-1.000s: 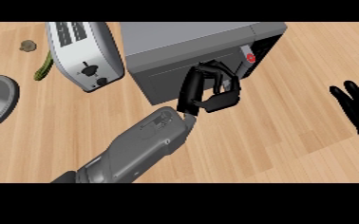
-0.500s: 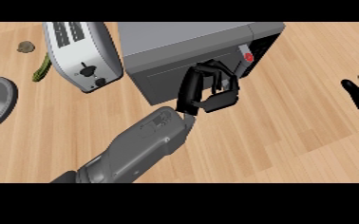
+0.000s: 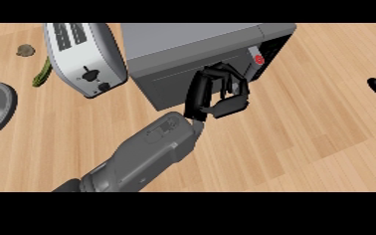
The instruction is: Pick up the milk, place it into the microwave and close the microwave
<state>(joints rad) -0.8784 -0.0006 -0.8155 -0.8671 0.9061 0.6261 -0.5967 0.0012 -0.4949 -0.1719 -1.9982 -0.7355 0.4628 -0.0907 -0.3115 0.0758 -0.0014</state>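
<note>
A white toaster stands at the left on the wooden counter; beside it is the grey microwave, door shut; the left hand rests against its front, fingers curled, holding nothing; the milk cannot be seen; only a tip of the right hand shows at the right edge, so I cannot tell its shape.

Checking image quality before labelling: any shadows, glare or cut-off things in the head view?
Head view: even light, no glare; the left hand lies dark against the microwave front, hard to separate; the right hand is cut by the right edge; the toaster reads clearly.
</note>
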